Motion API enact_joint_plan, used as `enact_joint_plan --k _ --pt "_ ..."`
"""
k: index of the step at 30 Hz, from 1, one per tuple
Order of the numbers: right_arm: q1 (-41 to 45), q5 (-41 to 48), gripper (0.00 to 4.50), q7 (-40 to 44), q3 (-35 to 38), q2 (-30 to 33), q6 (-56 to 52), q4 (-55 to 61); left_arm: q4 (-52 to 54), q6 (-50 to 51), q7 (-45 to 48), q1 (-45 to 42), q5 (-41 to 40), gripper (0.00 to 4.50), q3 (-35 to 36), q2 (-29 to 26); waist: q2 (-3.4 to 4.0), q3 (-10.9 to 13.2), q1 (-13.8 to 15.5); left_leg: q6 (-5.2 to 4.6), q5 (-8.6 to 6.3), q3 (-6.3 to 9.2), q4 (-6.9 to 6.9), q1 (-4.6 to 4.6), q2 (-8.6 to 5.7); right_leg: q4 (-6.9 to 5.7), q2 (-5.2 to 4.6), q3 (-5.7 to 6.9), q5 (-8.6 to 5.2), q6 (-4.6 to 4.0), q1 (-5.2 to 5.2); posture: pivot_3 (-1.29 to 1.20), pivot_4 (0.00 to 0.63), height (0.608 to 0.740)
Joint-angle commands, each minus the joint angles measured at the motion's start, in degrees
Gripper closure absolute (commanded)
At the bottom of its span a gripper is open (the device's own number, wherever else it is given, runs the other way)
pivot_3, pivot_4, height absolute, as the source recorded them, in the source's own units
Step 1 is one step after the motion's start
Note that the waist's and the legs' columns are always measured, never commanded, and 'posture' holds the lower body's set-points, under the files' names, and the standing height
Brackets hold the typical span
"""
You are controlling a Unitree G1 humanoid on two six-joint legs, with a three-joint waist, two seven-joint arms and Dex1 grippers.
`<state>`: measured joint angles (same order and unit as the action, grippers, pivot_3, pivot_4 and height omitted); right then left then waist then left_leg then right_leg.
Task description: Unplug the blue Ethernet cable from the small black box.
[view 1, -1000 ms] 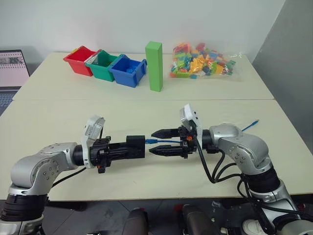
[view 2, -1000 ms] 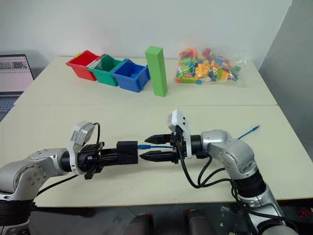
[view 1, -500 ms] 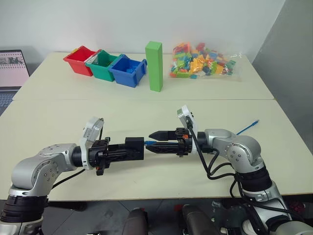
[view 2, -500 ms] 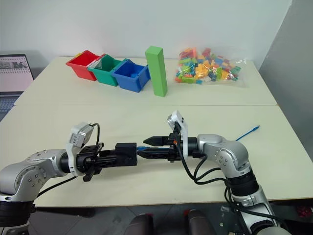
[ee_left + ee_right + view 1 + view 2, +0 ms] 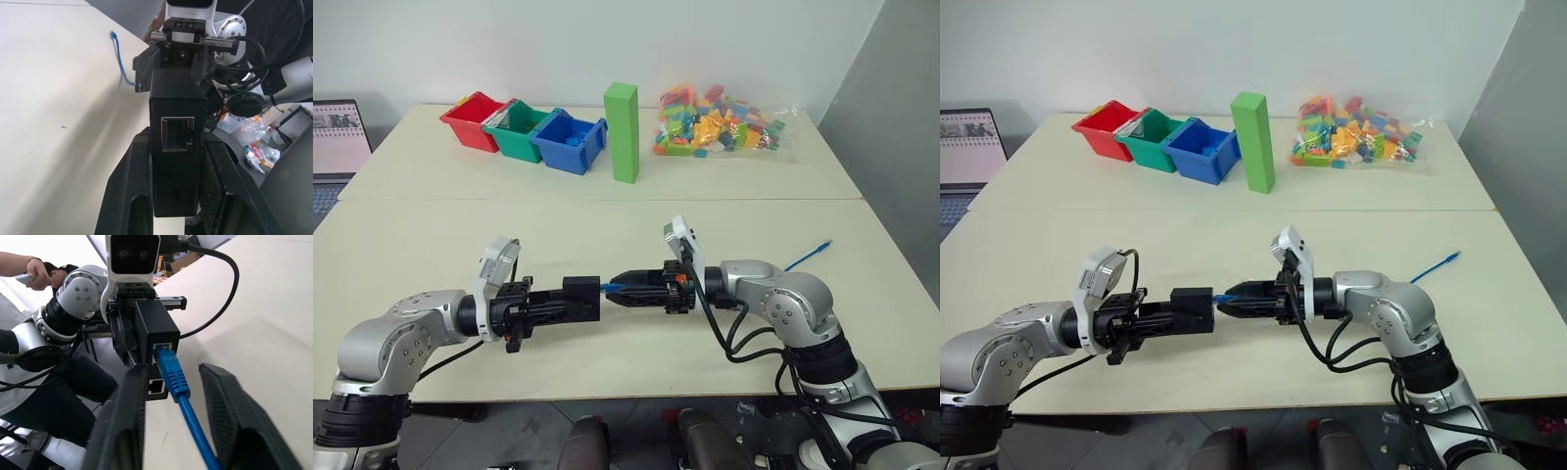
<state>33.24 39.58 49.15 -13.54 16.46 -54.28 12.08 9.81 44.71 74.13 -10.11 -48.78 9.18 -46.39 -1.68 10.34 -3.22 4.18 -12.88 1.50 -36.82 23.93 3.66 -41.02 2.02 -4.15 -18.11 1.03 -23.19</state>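
Note:
The small black box (image 5: pixel 582 292) is held level above the table, with my left gripper (image 5: pixel 570 305) shut on its sides. Its fingers (image 5: pixel 124 196) clamp it from both sides, and an empty port faces the left wrist camera. The blue Ethernet cable (image 5: pixel 171 372) is plugged into the box's far side. My right gripper (image 5: pixel 619 290) points at the box, its jaws narrowly open on either side of the plug. A thin gap shows beside the plug. The cable's free end (image 5: pixel 811 251) lies on the table at the right.
Red (image 5: pixel 473 119), green (image 5: pixel 519 128) and blue (image 5: pixel 570 140) bins stand at the back left, beside a tall green block (image 5: pixel 623 131). A bag of coloured bricks (image 5: pixel 720 121) lies at the back right, a laptop (image 5: pixel 337 137) at the far left. A person's hand (image 5: pixel 34 270) shows behind.
My right gripper's fingers have drawn in from wide apart to a narrow gap around the plug. The left gripper and the box have stayed where they were.

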Motion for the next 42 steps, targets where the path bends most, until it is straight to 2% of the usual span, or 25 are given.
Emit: enact_joint_plan --k 1,3,4,19,21,23,28,42 --pt "1.27 1.35 3.97 0.33 0.7 -0.46 0.2 1.88 0.74 -1.23 1.13 0.34 0.2 3.71 0.13 -0.34 0.0 0.0 0.0 0.0 0.0 0.0 0.0 0.0 0.0 0.0 0.0 0.0 0.0 0.0 0.0 0.0 0.15 0.74" --pt "1.32 1.61 4.42 0.55 0.86 -0.43 -0.12 1.85 0.73 -1.42 1.24 0.44 0.4 3.71 0.07 -0.33 0.0 0.0 0.0 0.0 0.0 0.0 0.0 0.0 0.0 0.0 0.0 0.0 0.0 0.0 0.0 0.0 0.15 0.74" --pt "1.36 1.72 4.45 0.82 0.82 -0.29 -0.31 1.89 0.73 -1.64 1.35 0.55 0.59 3.71 -0.01 -0.36 0.0 0.0 0.0 0.0 0.0 0.0 0.0 0.0 0.0 0.01 0.0 0.0 0.0 0.0 0.0 0.0 0.15 0.74" --pt "1.16 2.01 4.46 2.38 -0.04 0.96 -0.48 2.69 1.26 -2.16 1.18 0.97 0.73 3.71 -0.17 0.16 0.0 0.0 -0.01 0.0 0.0 -0.01 0.01 0.0 0.0 0.02 0.0 0.0 0.0 0.0 0.0 0.0 0.15 0.74" --pt "0.97 2.31 3.76 2.8 0.33 1.35 -0.53 2.7 1.31 -2.14 1.14 1.01 0.74 3.71 -0.18 0.17 0.0 0.0 -0.01 0.0 0.0 0.0 0.01 0.0 0.0 0.02 0.0 -0.01 0.0 0.0 0.0 0.0 0.15 0.74" --pt "0.84 2.64 3.51 3.06 0.55 1.57 -0.75 2.83 1.35 -2.11 1.09 1.02 0.71 3.71 -0.21 0.18 0.0 0.0 -0.01 0.0 0.0 -0.01 0.01 0.0 0.0 0.02 0.0 -0.01 0.0 0.0 0.0 0.0 0.15 0.74" --pt "0.68 4.04 2.4 2.88 1.02 1.34 -1.58 3.0 1.5 -2.07 0.88 0.91 0.6 3.71 -0.41 0.33 0.0 0.0 -0.01 0.0 0.0 0.0 0.02 0.0 0.0 0.02 0.01 -0.01 0.0 0.0 -0.01 0.0 0.15 0.74" --pt "0.31 2.71 2.38 -0.3 0.34 -0.28 -1.65 1.33 2.51 -1.62 -0.06 0.97 0.16 3.71 -0.71 0.96 0.0 0.0 -0.02 0.0 0.0 -0.01 0.03 0.01 0.0 0.04 0.01 -0.01 0.0 0.0 -0.01 0.0 0.15 0.74"
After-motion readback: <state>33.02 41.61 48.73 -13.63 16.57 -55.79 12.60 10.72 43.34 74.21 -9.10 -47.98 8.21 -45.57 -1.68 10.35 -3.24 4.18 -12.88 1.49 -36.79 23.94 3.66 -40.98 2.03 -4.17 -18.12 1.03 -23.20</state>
